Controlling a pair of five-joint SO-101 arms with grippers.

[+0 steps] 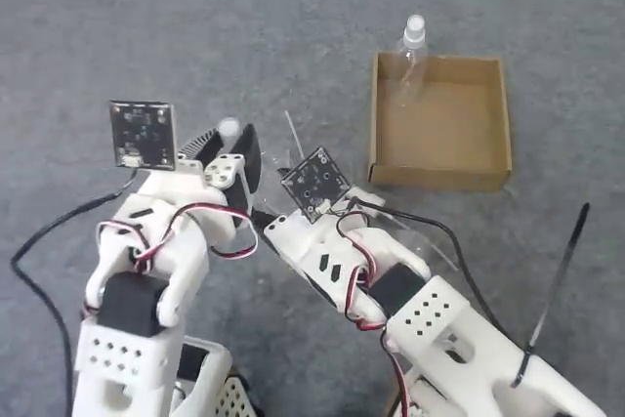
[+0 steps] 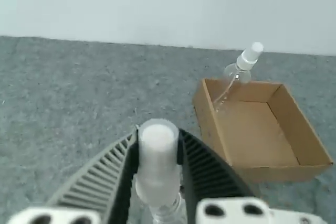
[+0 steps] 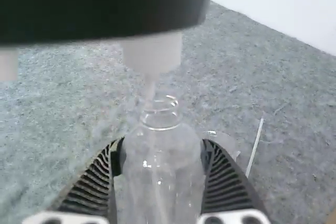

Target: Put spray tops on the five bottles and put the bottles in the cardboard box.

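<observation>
My left gripper [image 2: 156, 153] is shut on a white spray top [image 2: 156, 145], held upright off the grey carpet. My right gripper [image 3: 160, 153] is shut on a clear bottle [image 3: 160, 177] with an open neck. In the right wrist view the spray top [image 3: 152, 51] hangs just above that neck, and its thin tube points down into the opening. The cardboard box [image 1: 441, 179] lies at the far right. One clear bottle with a spray top [image 1: 412, 56] leans in its far left corner.
A loose thin tube [image 1: 293, 134] lies on the carpet just beyond the grippers. A black strap [image 1: 562, 275] sticks up at the right by the right arm. Cables run along both arms. Open carpet stretches to the far left.
</observation>
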